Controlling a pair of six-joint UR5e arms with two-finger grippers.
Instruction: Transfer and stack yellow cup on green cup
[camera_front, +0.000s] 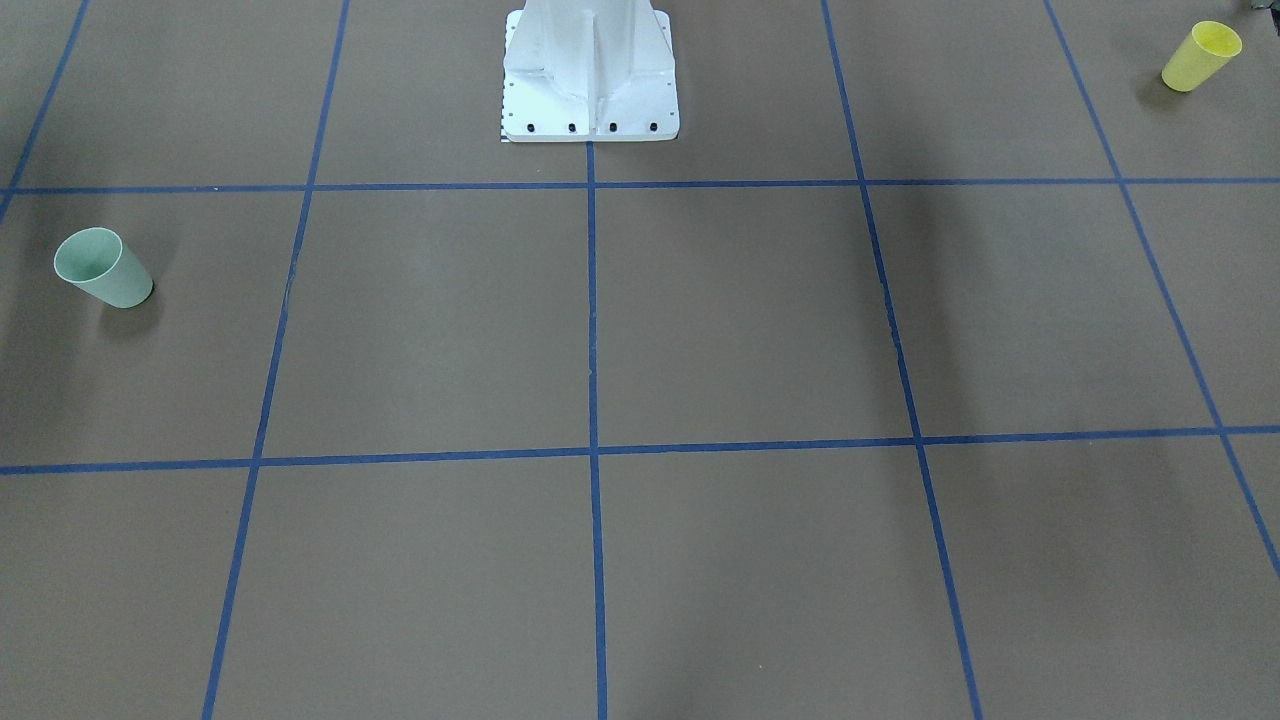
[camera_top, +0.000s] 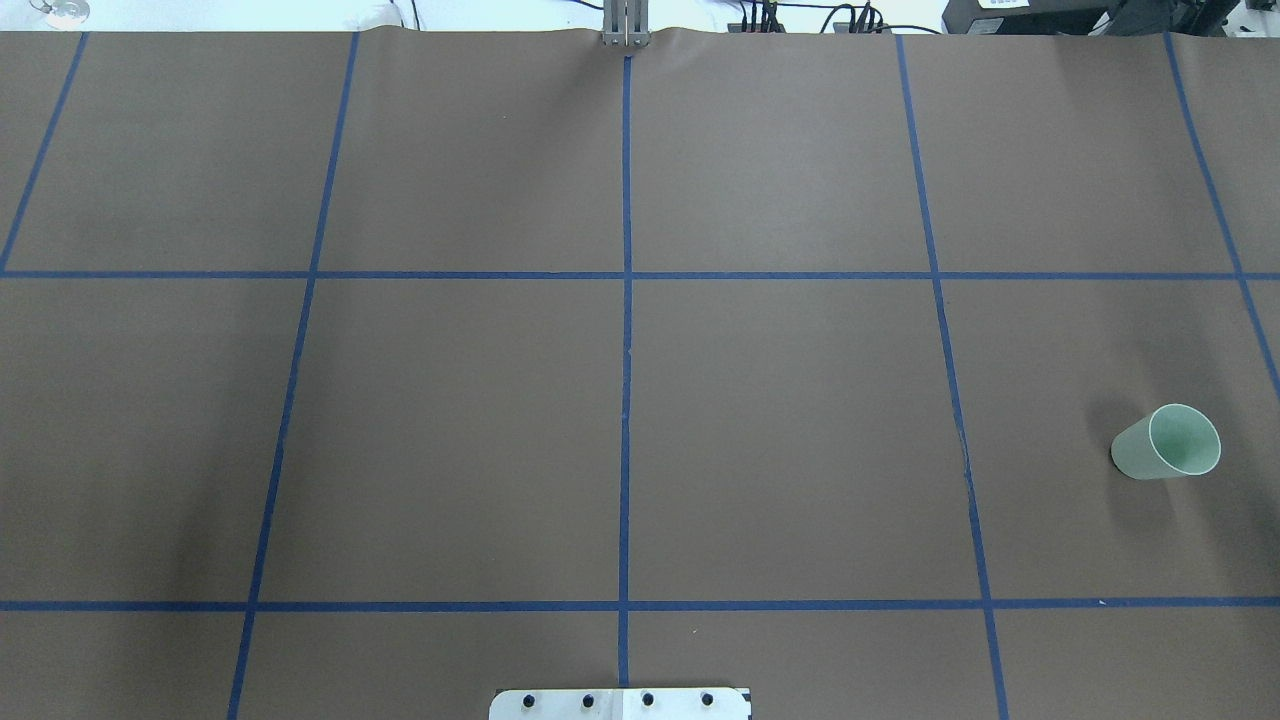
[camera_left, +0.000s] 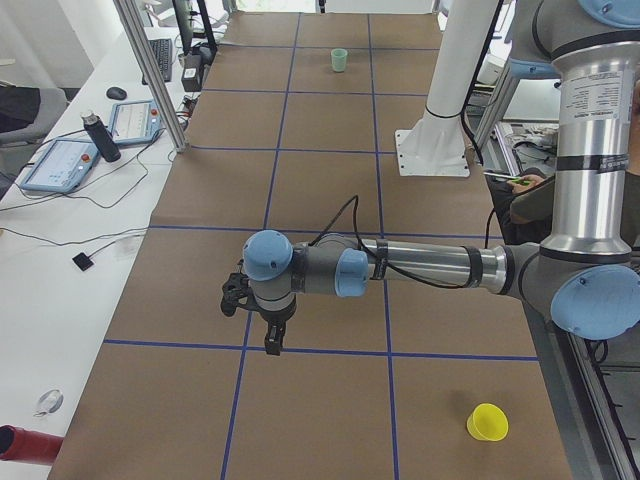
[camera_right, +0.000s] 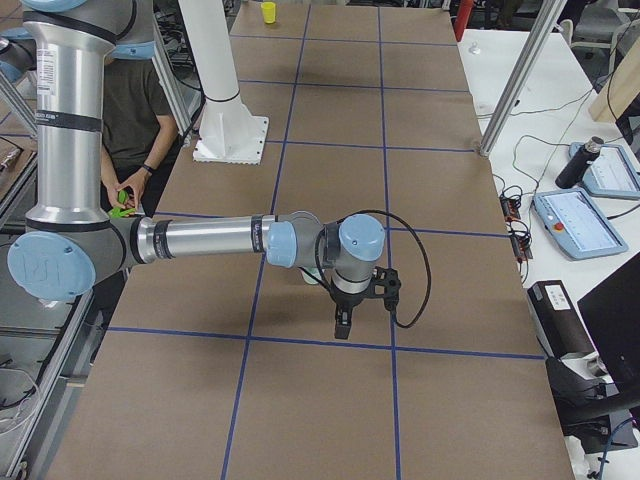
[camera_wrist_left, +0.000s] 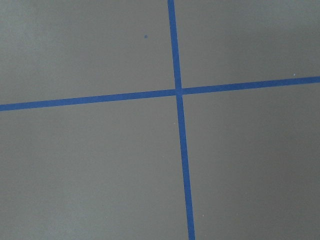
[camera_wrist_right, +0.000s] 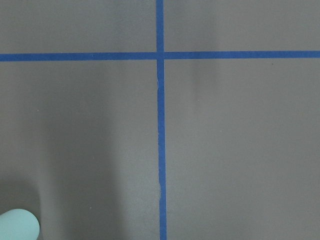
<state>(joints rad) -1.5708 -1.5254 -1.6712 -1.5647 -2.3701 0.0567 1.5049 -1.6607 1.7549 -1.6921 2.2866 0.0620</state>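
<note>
The yellow cup (camera_front: 1200, 55) stands upright near the table corner on my left side; it also shows in the exterior left view (camera_left: 487, 422) and, far off, in the exterior right view (camera_right: 268, 12). It is out of the overhead view. The green cup (camera_front: 100, 268) stands upright on my right side and shows in the overhead view (camera_top: 1168, 443), with its base (camera_wrist_right: 17, 226) at the right wrist view's lower left corner. My left gripper (camera_left: 272, 342) hangs over the brown paper, well apart from the yellow cup. My right gripper (camera_right: 341, 326) hangs close to the green cup. I cannot tell whether either is open or shut.
Blue tape lines (camera_top: 626, 400) divide the brown table cover into squares. The white pedestal base (camera_front: 590, 90) stands at the robot's edge. A side bench holds tablets (camera_left: 60, 165) and a bottle (camera_left: 98, 135). A person (camera_right: 130, 120) sits beside the right arm.
</note>
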